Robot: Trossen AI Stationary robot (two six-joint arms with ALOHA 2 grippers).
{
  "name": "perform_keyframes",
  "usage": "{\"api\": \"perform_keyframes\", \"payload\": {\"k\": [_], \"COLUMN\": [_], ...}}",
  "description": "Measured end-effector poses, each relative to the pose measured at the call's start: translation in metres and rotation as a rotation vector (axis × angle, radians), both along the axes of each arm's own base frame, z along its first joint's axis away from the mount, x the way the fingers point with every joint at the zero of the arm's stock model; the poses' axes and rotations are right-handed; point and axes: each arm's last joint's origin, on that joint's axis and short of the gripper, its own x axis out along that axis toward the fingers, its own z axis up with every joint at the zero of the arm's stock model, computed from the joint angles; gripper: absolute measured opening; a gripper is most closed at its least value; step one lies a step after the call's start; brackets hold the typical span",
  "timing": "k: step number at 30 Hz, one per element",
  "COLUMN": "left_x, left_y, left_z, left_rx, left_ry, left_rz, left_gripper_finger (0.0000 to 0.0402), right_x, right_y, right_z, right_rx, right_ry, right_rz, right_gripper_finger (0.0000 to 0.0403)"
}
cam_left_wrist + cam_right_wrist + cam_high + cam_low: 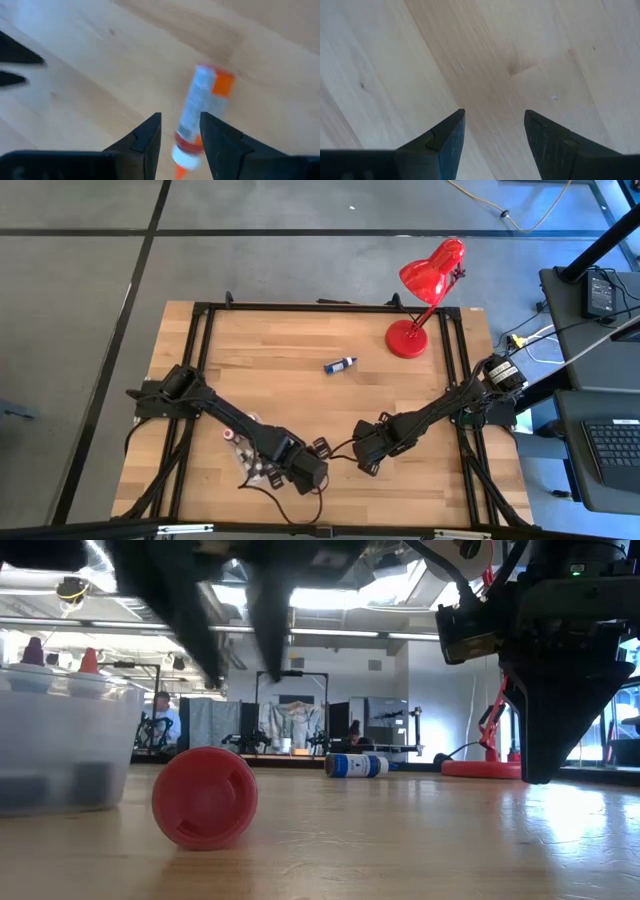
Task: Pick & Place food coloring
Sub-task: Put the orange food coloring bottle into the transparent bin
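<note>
Left wrist view: left gripper (180, 132) fingers part open above an orange-red food coloring bottle (200, 112), white label, lying on the wood table (100, 75); bottle sits below the fingertips, no contact. Low view alone shows that bottle's round red end (205, 797) on the tabletop, under the left fingers, and a clear tray (60, 745) beside it with capped bottles standing in it. Right wrist view: right gripper (492, 125) fingers wide, only bare wood between them. High view places the tray (250, 465) just behind the left fingers, mostly hidden by the arm; a blue bottle (339, 364) lies well beyond both grippers, mid-table; red lamp (425, 290) farthest, right corner.
</note>
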Motion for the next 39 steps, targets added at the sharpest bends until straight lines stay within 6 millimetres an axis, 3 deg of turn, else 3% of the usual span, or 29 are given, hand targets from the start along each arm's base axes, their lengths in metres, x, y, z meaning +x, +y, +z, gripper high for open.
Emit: {"api": "perform_keyframes", "payload": {"k": [11, 26, 33, 39], "left_x": [0.007, 0.008, 0.0073, 0.0073], "left_y": [-0.0035, -0.0003, -0.0016, -0.0024], "left_z": [0.0037, 0.0035, 0.0036, -0.0025], "left_rx": [-0.037, -0.07, -0.138, -0.084], "left_ry": [-0.081, -0.071, -0.037, -0.038], "left_rz": [0.018, 0.127, 0.157, -0.002], "left_gripper_finger": [0.0143, 0.0264, 0.0263, 0.0255], "right_x": [-0.0003, -0.0004, -0.0013, -0.0053], "right_y": [0.0006, 0.0006, 0.0009, -0.0005], "right_z": [0.0, -0.0002, -0.0004, -0.0012], "right_rx": [0.0, -0.014, -0.002, -0.01], "right_ry": [0.0, 0.002, 0.016, 0.061], "right_rz": [0.006, 0.06, 0.08, 0.083], "right_gripper_finger": [0.0206, 0.0206, 0.0206, 0.0206]}}
